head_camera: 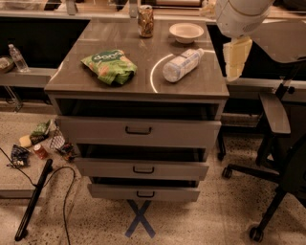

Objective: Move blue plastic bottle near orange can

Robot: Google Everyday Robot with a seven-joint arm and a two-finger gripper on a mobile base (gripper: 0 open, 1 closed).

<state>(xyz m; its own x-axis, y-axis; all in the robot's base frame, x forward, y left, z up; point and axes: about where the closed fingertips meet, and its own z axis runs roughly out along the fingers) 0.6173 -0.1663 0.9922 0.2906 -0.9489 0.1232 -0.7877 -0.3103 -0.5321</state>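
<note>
The robot's arm (pixel 241 14) is showing as a smooth, rounded white shell with a pale grey link alongside, and its blocky cream-yellow gripper (pixel 236 60) is hanging underneath, just off the table's (pixel 191 88) right edge.
</note>
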